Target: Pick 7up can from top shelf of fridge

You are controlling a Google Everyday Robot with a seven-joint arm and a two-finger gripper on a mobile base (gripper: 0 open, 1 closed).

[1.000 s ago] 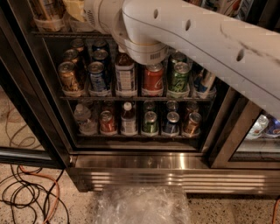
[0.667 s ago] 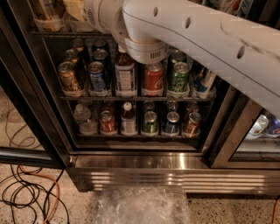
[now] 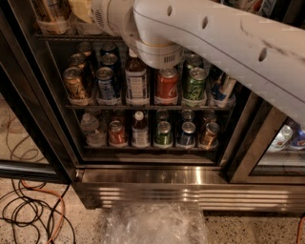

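— Looking nearest first: has the thick white robot arm (image 3: 214, 43) moved in the last second?
— Hardly. It spans the upper frame just as before, so the reach seems paused.
— Below it?
— A crumpled clear plastic sheet (image 3: 152, 224) lies on the floor, then comes the ribbed stainless-steel base (image 3: 190, 193) of the dark-framed fridge (image 3: 28, 95). The red Coca-Cola can (image 3: 167, 86) and the darker green can (image 3: 195, 85) are undisturbed.
— And the gripper?
— The pale gripper (image 3: 82, 9) sits at the upper-left edge, above the dark wire top shelf (image 3: 71, 36). Whether it is open or closed cannot be told.
— The 7up can?
— It can't be made out. It is presumably on that shelf, hidden or cropped, and the pick looks unfinished.
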